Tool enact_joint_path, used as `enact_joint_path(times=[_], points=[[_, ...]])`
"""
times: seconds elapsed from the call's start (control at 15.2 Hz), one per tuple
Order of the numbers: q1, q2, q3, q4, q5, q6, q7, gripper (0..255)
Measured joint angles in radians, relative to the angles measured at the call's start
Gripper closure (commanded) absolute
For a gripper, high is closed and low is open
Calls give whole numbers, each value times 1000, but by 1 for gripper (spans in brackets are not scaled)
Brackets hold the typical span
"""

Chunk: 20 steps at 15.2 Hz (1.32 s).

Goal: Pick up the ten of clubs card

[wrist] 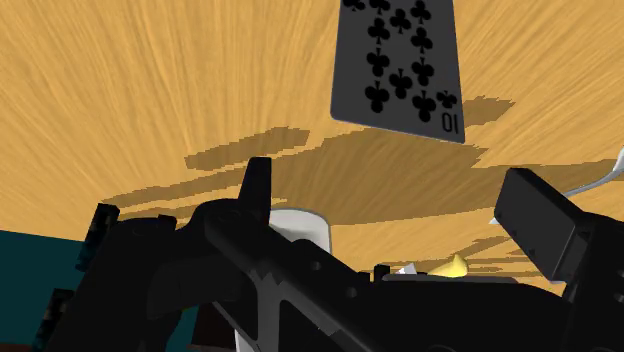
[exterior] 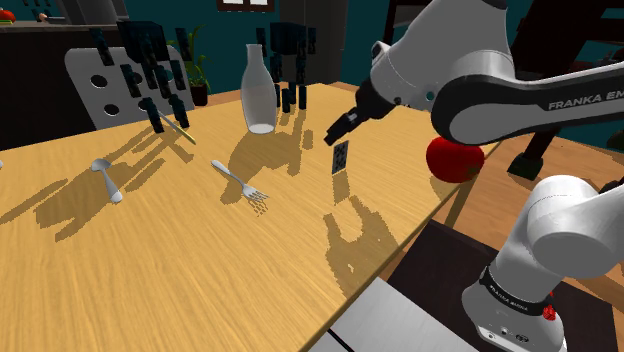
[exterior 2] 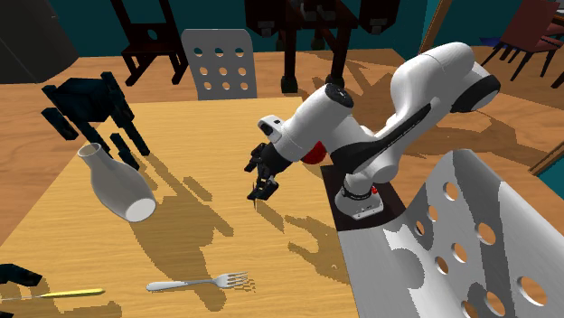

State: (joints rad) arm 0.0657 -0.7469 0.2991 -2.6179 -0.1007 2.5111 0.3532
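Ten of clubs card point(wrist: 398, 62), one only, is upright just beyond the spread claw point(wrist: 392, 185).

White arm point(exterior 2: 389, 135) reaching over wooden table point(exterior 2: 194, 126), black claw point(exterior 2: 261, 174) low above it. Small dark card point(exterior 2: 266, 189) just under claw tips, face unreadable. White bottle point(exterior 2: 113, 188) toward left, fork point(exterior 2: 194, 283) near bottom edge. Grey holed chair back point(exterior 2: 217, 61) beyond table.

Table point(exterior: 150, 260) lies bare beside the card point(exterior: 340, 157); fork point(exterior: 238, 179), bottle point(exterior: 259, 90) (farther) well apart
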Motion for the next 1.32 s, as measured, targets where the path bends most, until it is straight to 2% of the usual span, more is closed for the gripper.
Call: enact_joint_path(times=[0.4,0.46,1.12,1.32], points=[[-12,20,25,-65,-11,93,27,0],[-13,20,26,-69,-11,98,29,255],[-13,21,27,-72,-11,104,30,255],[-8,11,17,-53,-8,74,19,255]])
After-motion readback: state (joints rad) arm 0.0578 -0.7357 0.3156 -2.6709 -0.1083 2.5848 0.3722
